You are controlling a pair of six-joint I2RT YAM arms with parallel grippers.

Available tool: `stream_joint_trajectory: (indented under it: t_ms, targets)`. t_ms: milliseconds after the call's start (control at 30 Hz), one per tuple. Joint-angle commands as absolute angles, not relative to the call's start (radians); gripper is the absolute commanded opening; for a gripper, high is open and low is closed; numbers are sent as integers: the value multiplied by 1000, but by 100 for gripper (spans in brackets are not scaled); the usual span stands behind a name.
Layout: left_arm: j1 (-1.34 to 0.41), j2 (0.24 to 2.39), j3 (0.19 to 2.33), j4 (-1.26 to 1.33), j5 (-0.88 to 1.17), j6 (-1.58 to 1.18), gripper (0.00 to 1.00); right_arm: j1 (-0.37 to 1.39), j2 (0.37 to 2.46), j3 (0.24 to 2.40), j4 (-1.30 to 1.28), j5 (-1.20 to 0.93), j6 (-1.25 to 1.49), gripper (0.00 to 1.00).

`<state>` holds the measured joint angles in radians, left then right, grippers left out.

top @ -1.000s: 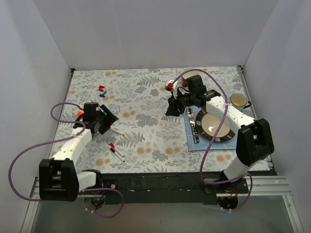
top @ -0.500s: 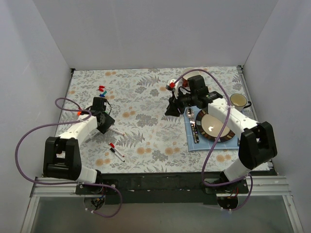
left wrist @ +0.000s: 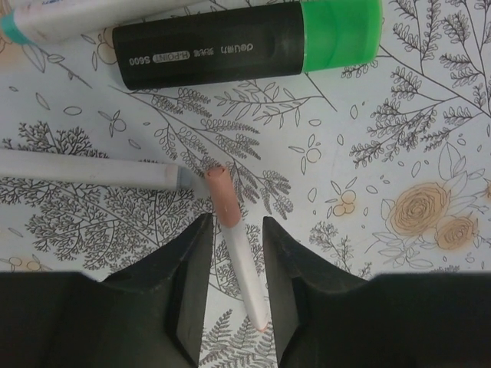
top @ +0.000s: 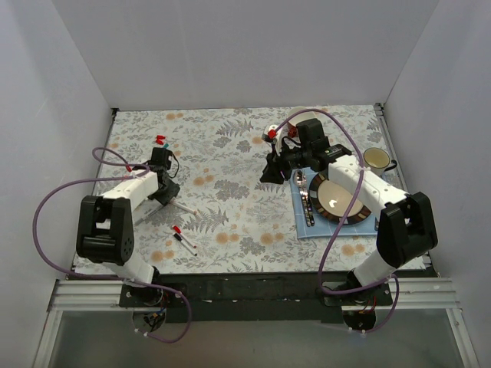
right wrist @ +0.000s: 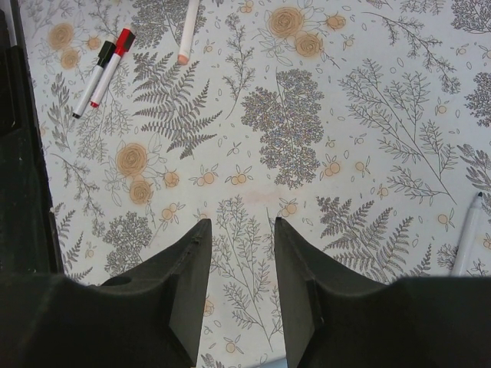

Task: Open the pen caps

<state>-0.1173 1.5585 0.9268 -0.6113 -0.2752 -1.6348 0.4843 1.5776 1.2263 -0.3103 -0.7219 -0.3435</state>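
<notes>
On the left, the left claw (left wrist: 235, 221) has dropped down closer to the desk (top: 230, 153). We've watched its jaws draw in from wide to a narrow slot either side of a slim white pen (left wrist: 247, 276). The pen's pale orange cap (left wrist: 220, 195) pokes out just ahead of the fingertips. A sliver of desk shows beside the barrel, so we can't tell whether it's pinched yet.

Nearer the front edge, a red-capped pen (right wrist: 110, 69) lies touching a black-capped pen (right wrist: 91, 81), both unopened.

Over on the right, the right claw (right wrist: 242, 226) has hardly budged. It hangs partly open above the desk with nothing in it.

We read this as the grab just starting: the cap is on, and the right claw will likely have to come across to pull it.
</notes>
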Motion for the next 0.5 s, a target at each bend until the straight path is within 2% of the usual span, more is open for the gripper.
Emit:
stream_joint_trajectory:
  t_ms: [0,467]
  targets:
    - [-121,1614,992,-630,-319,-1647,29,483,1559,1213,-273,-746,-339,46]
    - [-120,1677,991,-649,-383,-1678,28,482,1552,1212,-273,-756,-336,46]
